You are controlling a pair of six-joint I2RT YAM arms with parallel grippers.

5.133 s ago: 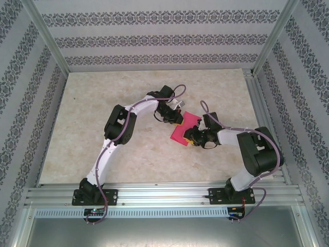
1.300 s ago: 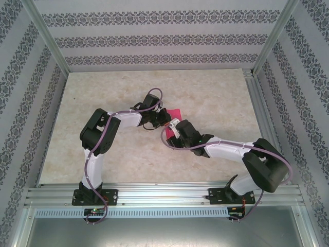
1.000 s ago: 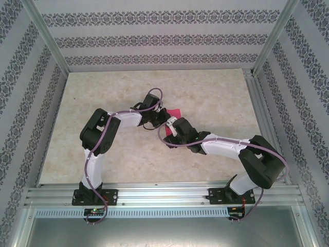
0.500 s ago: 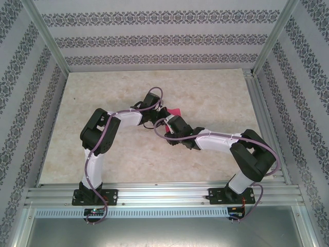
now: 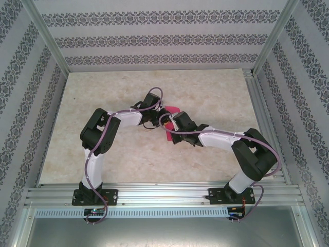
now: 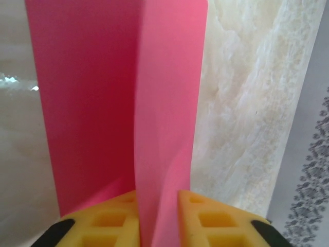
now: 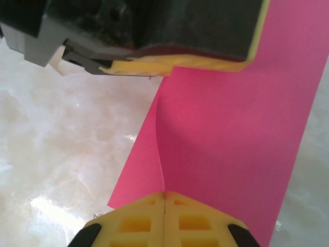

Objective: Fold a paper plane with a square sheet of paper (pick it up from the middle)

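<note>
The pink sheet of paper (image 5: 172, 109) is folded and lying on the table's middle, between the two grippers. My right gripper (image 7: 164, 195) is shut on its near edge, and a curved flap (image 7: 154, 154) runs into the seam between the yellow pads. In the left wrist view my left gripper (image 6: 158, 226) has its jaws a little apart, and the folded paper (image 6: 164, 103) stands loosely in the gap between the pads (image 6: 216, 218). From above, the left gripper (image 5: 160, 117) and right gripper (image 5: 171, 119) meet nose to nose. The left finger (image 7: 180, 63) crosses the top of the right wrist view.
The marble table (image 5: 103, 98) lies open on all sides of the arms. Patterned walls (image 5: 154, 46) and an aluminium frame (image 5: 259, 103) close it in at the back and sides. The rail (image 5: 164, 193) with both arm bases runs along the near edge.
My right gripper reached in to the paper at the left gripper and shut on it. The left jaws, shut before, have parted a little. A strip of pink now shows below the right wrist.
</note>
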